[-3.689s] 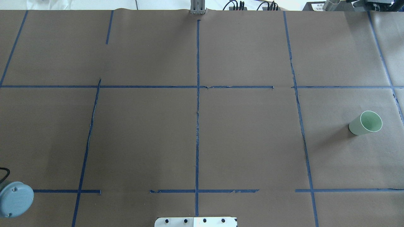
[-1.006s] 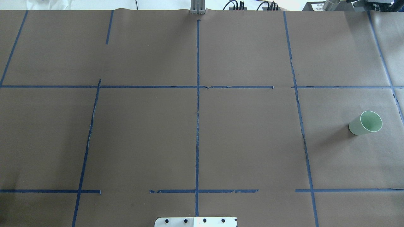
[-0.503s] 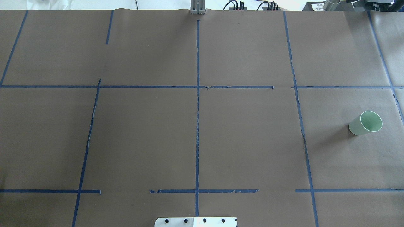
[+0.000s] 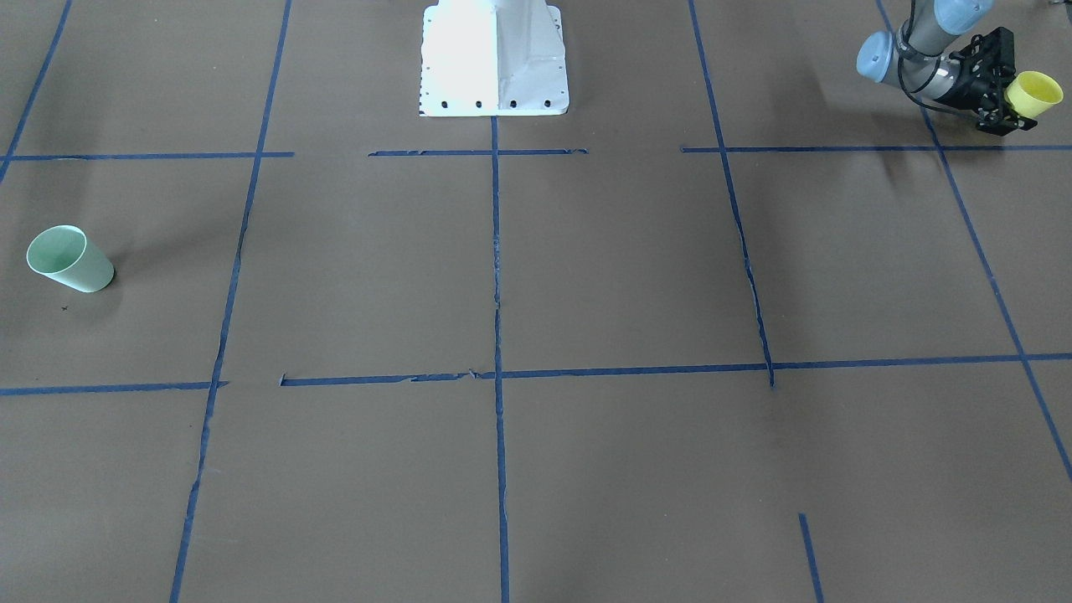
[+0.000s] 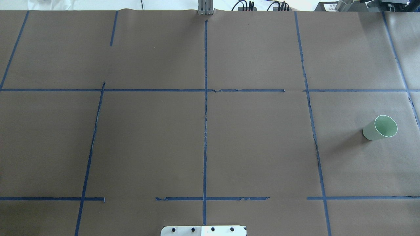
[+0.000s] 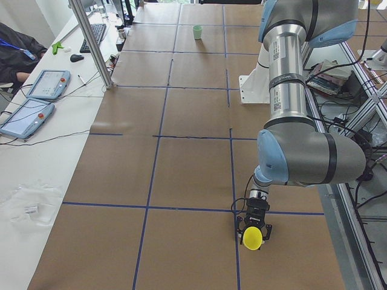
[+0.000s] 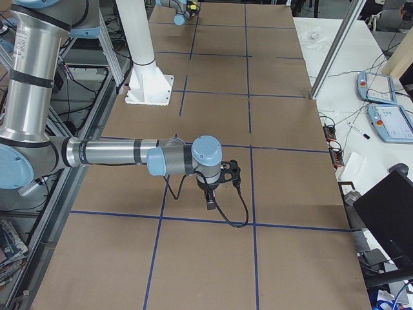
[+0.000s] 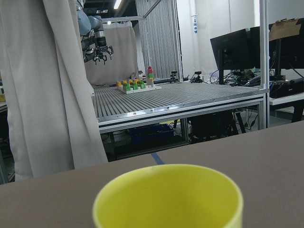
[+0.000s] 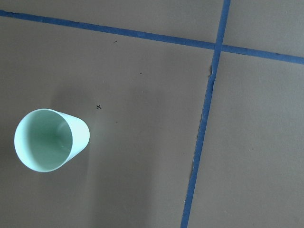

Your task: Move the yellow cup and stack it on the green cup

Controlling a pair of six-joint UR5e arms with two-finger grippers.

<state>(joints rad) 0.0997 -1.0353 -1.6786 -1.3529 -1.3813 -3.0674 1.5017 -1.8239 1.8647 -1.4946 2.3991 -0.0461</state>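
Two cups: yellow cup (image 4: 1035,92) clamped in left fingers (image 4: 1010,89) over bench's (image 5: 256,147) left corner, green cup (image 5: 380,127) by right edge; right fingers open and empty.

One yellow cup (image 4: 1035,92); one green cup (image 4: 69,259)

The small lemon-yellow plastic cup (image 8: 167,199) and pale mint-green plastic cup (image 9: 50,138) look smooth; the tabletop's brown paper cover (image 5: 147,137) is matt.

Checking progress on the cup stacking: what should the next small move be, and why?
Probably the left gripper, shut on the yellow cup, should carry it toward the middle of the table, since the green cup stands upright at the opposite end.
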